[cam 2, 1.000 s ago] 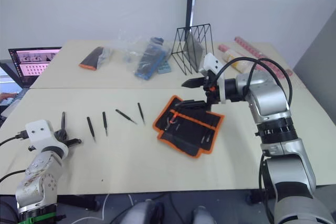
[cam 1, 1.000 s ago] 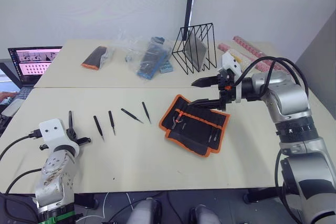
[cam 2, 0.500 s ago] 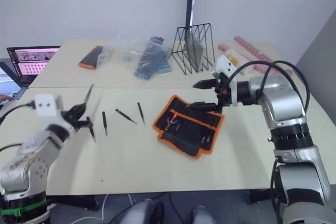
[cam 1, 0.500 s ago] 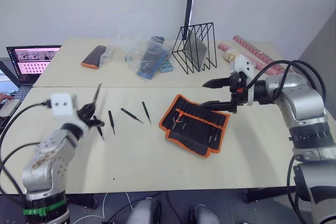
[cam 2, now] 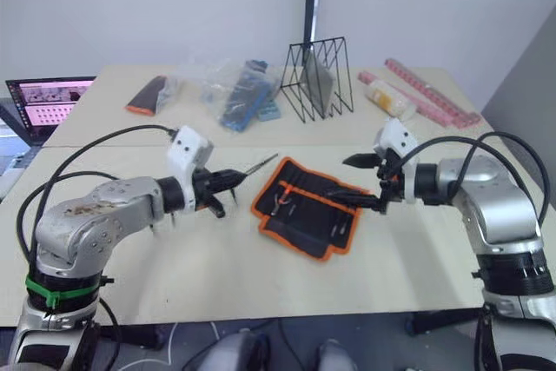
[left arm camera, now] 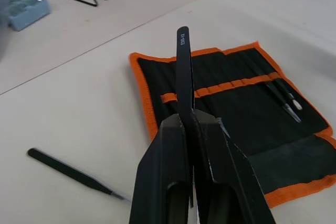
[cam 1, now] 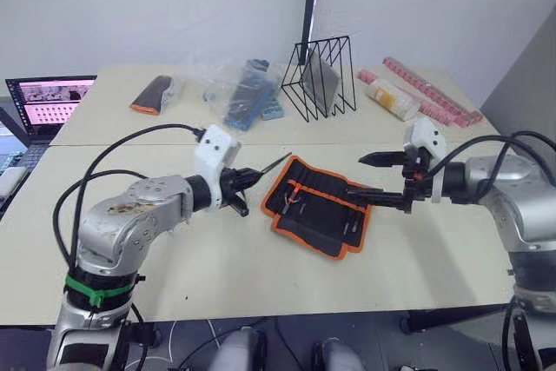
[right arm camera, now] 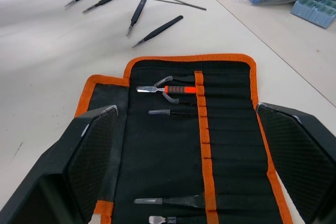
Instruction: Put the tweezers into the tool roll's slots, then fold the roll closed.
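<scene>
The tool roll [cam 1: 322,214] lies unfolded at the frame's centre, slots exposed for loading. At its right edge the right gripper [cam 1: 372,176] hovers with fingers spread and empty, likely to steady the fabric. At centre-left, the left gripper [cam 1: 246,188] clamps one of the tweezers [left arm camera: 183,69], angled toward the roll for insertion.

You are looking at a scene lit evenly and brightly from overhead, with the pale worktop [cam 1: 261,267] taking only soft, faint shadows. Nothing is glaring. In your left wrist view, the left claw [left arm camera: 191,145] is blurring close to the lens, and the far edges are softening.
</scene>
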Tool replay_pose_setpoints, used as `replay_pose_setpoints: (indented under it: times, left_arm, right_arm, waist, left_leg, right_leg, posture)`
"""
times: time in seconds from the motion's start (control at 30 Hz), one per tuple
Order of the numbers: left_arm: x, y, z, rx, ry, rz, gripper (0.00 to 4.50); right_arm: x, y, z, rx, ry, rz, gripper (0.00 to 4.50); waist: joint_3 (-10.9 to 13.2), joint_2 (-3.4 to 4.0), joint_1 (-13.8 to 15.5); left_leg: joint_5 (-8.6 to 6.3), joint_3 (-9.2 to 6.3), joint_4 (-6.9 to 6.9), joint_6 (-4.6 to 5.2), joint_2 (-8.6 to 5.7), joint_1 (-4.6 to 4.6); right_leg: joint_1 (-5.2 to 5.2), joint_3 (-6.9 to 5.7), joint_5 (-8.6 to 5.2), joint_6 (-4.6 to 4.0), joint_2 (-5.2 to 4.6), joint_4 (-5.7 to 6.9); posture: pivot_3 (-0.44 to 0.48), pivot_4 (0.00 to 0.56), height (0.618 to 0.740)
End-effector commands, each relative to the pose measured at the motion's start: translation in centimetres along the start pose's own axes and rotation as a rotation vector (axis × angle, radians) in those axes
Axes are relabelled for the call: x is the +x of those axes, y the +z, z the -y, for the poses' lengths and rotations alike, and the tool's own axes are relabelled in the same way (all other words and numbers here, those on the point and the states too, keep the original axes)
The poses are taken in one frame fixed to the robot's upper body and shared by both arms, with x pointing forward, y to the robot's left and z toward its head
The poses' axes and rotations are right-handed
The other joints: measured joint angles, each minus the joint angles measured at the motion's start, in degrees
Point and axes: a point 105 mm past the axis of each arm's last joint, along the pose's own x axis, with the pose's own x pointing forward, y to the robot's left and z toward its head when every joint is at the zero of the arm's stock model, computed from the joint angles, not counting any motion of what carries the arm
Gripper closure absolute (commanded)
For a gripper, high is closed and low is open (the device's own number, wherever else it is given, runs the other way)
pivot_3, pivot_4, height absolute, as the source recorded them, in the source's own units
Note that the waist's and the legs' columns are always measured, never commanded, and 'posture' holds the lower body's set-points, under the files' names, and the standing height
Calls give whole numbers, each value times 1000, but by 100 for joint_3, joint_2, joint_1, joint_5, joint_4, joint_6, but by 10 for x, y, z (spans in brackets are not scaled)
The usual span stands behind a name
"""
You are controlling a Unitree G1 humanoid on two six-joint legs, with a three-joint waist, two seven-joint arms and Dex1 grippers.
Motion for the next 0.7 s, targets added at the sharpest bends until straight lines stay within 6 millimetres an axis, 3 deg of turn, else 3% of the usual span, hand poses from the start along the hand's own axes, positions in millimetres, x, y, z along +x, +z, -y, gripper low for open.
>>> replay_pose_setpoints:
  times: [0.03,0.1,0.2,0.37,0.57,0.7]
  left_arm:
    - [10,11,15,27,-86,-3,4494]
    - [14,12,21,36,-120,-23,4494]
    - [16,8,32,-1,-206,-77,4500]
    - [25,8,43,-32,-267,-89,4500]
    - [50,9,37,-15,-200,-68,4500]
    - [57,2,34,-43,-160,-96,4500]
  right_arm:
    - [-9,-1,0,13,-77,31,0]
    - [-7,-12,0,51,-108,31,0]
    - [-2,-36,3,59,-159,13,799]
    - [15,-60,13,24,-236,45,2547]
    - [28,-80,20,43,-218,53,4474]
    - [31,-89,28,65,-229,49,4474]
  waist:
    - [0,0,2]
    - [1,-1,-21]
    - [1,-2,-31]
    - [2,-1,-45]
    - [2,0,-40]
    - [2,0,-47]
  left_leg:
    - [0,0,0,1,-2,0]
    - [1,2,1,2,-2,0]
    - [3,5,1,4,0,2]
    - [13,11,1,20,-4,4]
    - [18,12,1,28,-16,10]
    - [20,12,2,31,-15,12]
  right_leg:
    - [5,1,-2,3,-1,-6]
    - [13,3,-5,9,-1,-23]
    - [14,7,-5,9,0,-21]
    - [14,9,-9,16,8,-17]
    - [24,13,-11,23,18,-14]
    - [29,15,-10,25,18,-14]
  posture:
    - [0,150,704]
    - [0,150,704]
    - [0,150,704]
    - [0,150,704]
    - [0,150,704]
    - [0,150,704]
